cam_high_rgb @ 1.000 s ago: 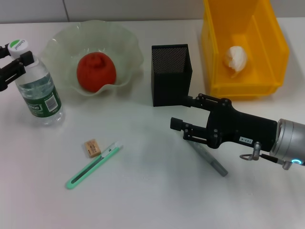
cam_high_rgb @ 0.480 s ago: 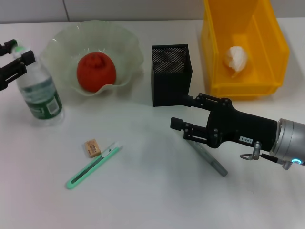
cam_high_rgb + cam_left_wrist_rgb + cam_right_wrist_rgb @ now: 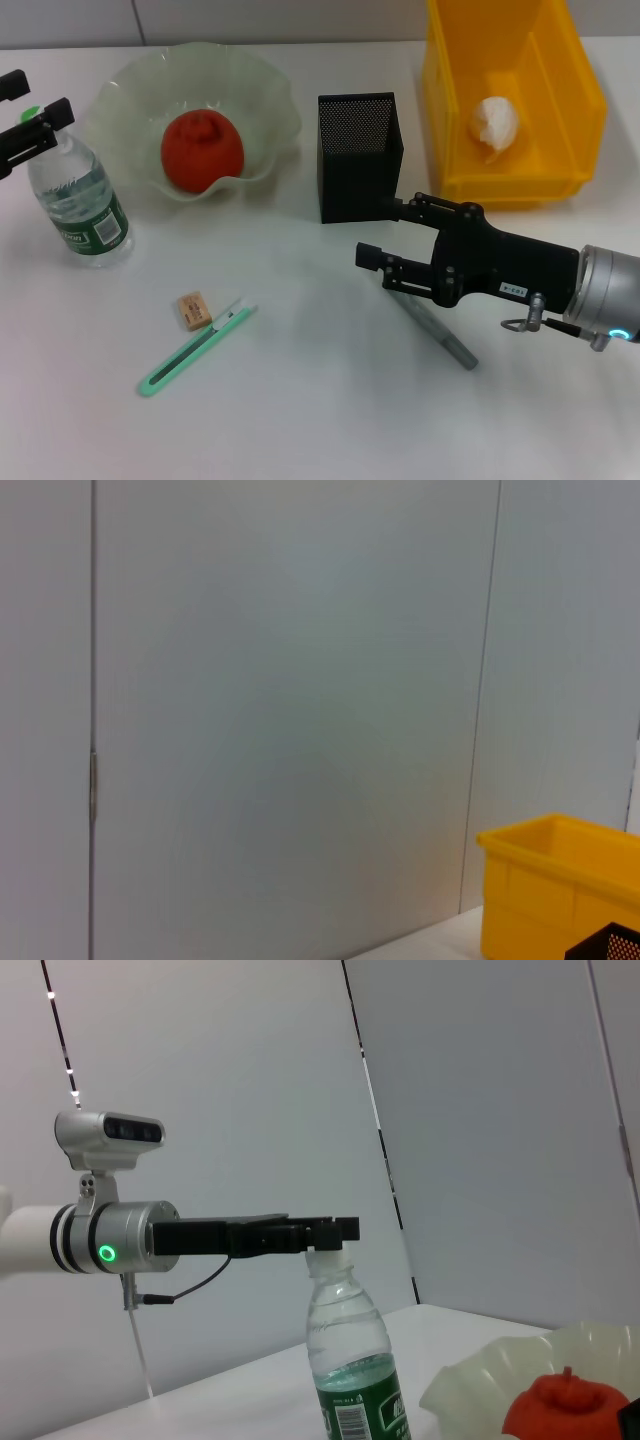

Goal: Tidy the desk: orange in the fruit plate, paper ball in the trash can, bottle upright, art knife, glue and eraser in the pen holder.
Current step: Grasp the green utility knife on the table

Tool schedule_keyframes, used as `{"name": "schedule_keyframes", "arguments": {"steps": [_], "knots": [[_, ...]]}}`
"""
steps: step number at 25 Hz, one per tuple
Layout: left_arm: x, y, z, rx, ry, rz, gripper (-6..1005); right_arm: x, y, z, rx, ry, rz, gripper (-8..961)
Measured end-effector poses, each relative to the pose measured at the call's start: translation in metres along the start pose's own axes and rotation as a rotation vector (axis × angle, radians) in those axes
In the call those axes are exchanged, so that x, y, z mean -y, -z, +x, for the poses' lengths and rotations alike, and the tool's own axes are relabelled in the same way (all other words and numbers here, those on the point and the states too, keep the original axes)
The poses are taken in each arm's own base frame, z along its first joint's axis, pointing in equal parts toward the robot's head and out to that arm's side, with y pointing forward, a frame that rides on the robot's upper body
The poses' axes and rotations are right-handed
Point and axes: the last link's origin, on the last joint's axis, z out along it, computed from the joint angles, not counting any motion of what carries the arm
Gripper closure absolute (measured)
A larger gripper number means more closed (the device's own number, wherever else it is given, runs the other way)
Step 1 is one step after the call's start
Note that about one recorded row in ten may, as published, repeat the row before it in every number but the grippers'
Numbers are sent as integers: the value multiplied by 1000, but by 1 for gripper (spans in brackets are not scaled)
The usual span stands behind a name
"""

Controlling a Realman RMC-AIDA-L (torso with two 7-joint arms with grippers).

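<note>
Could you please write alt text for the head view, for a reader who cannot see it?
The left claw releases the cap of an upright water bottle beside a fruit plate holding an orange. The right claw hovers open by the black pen holder.

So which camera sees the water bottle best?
The right wrist view: the bottle stands upright in profile, with the left gripper at its cap. The head view shows the bottle from above, near the frame's edge. The left wrist view misses it entirely.

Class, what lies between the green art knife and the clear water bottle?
In the head view, a small tan eraser lies between the green art knife and the clear water bottle.
</note>
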Motion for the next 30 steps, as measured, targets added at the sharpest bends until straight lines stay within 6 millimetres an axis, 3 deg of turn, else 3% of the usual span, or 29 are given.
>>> {"name": "schedule_keyframes", "arguments": {"steps": [8,14,17,19,23,30], "knots": [[-7,2,17,-90,-12,-55,332,1,0,0,1,1,5,258],[-27,-2,27,-126,-39,-210,318,1,0,-1,3,4,3,259],[-45,-6,28,-153,-41,-337,248,1,0,-2,5,6,1,259],[-59,-12,24,-166,-39,-433,201,1,0,-2,7,7,0,258],[-77,-25,11,-134,4,-532,203,1,1,-3,8,8,-5,258],[-93,-42,-22,-39,57,-585,205,-3,6,-4,25,6,-23,259]]}}
